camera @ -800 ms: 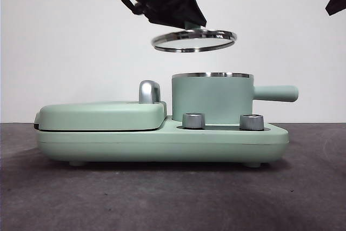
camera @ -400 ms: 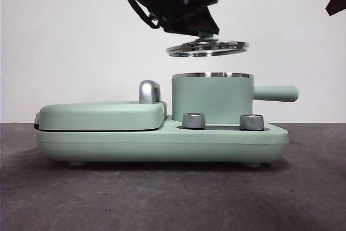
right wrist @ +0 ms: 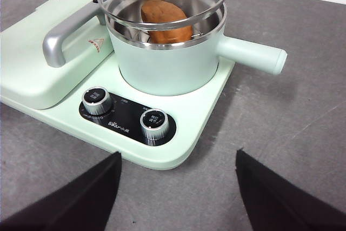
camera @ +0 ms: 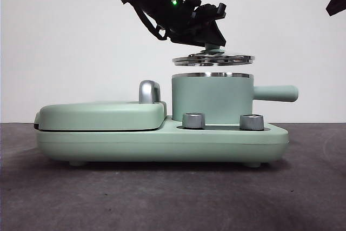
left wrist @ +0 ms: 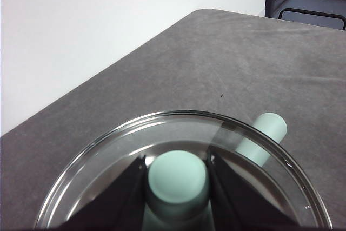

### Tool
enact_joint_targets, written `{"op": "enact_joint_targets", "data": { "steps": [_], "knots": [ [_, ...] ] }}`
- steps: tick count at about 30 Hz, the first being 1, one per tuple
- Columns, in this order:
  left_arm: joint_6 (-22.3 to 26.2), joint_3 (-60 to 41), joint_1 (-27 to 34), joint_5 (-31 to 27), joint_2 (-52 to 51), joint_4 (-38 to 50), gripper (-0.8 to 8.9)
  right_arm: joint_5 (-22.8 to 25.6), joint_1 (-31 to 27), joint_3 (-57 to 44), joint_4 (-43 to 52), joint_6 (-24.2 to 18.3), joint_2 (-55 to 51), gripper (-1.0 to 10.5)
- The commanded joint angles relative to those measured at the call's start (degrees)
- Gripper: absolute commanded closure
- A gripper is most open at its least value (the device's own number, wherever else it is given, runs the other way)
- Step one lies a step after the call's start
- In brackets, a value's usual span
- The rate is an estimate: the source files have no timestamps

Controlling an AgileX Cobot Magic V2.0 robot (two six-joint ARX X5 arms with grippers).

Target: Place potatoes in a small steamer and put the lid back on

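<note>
Table [camera: 162, 198]: dark grey, matte. A mint-green cooker base [camera: 162, 142] sits on it, with a flat griddle cover [camera: 100, 114] and chrome handle [camera: 150, 91] on one side and two steel dials [right wrist: 154, 123] along its front edge.

Steamer [camera: 212, 99]: upright on the base beside the griddle, side handle [camera: 275, 93] pointing away from the griddle, rim uncovered.

Lid [camera: 213, 59]: held level directly above the steamer rim, close but not touching; a narrow gap shows in the front view.

Potato [right wrist: 165, 20]: lying inside the steamer, seen through the glass in the right wrist view.

Left gripper [left wrist: 177, 179]: clamped on the lid's knob [left wrist: 178, 177], one jaw on each side.

Right gripper [right wrist: 178, 187]: jaws spread wide, holding nothing, hanging above the table in front of the base.
</note>
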Motion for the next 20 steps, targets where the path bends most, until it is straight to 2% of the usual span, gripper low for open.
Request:
{"op": "enact_joint_targets", "data": {
  "steps": [1,20],
  "knots": [
    [0.83,2.49,-0.5,-0.04,1.7,2.27,8.07,0.07,0.37,0.22,0.28,0.98,0.2,6.2],
    [3.19,2.49,-0.13,-1.05,2.91,2.29,8.07,0.07,0.37,0.22,0.26,0.96,0.2,6.2]
  ]
}}
